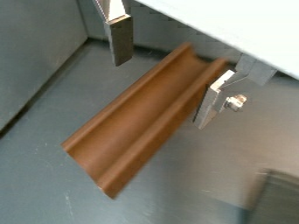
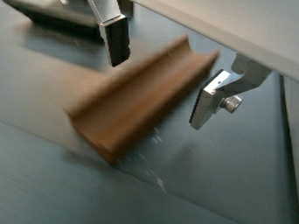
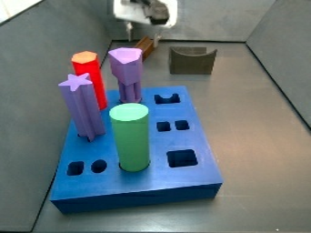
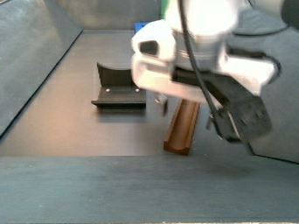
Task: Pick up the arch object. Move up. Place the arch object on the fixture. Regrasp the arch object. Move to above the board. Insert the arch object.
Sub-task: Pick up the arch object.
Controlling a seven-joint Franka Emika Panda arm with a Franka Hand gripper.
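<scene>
The arch object [image 1: 140, 122] is a long brown block with a curved channel along its top, and it lies flat on the grey floor [image 2: 138, 98]. My gripper [image 1: 167, 70] is open and straddles one end of it, one finger [image 1: 121, 39] on each side, with gaps to the block [image 2: 163, 72]. In a side view the gripper [image 4: 193, 61] hangs over the arch object [image 4: 181, 127]. The fixture [image 3: 191, 60] is a small dark notched block a little way off [image 4: 121, 87]. The blue board [image 3: 134, 150] lies in front in a side view.
Standing in the board are a green cylinder [image 3: 129, 136], two purple pegs [image 3: 82, 107] and a red-orange hexagonal peg [image 3: 86, 77]. Grey walls [image 4: 41, 61] enclose the floor. The fixture's dark edge shows beside a finger [image 2: 59, 13].
</scene>
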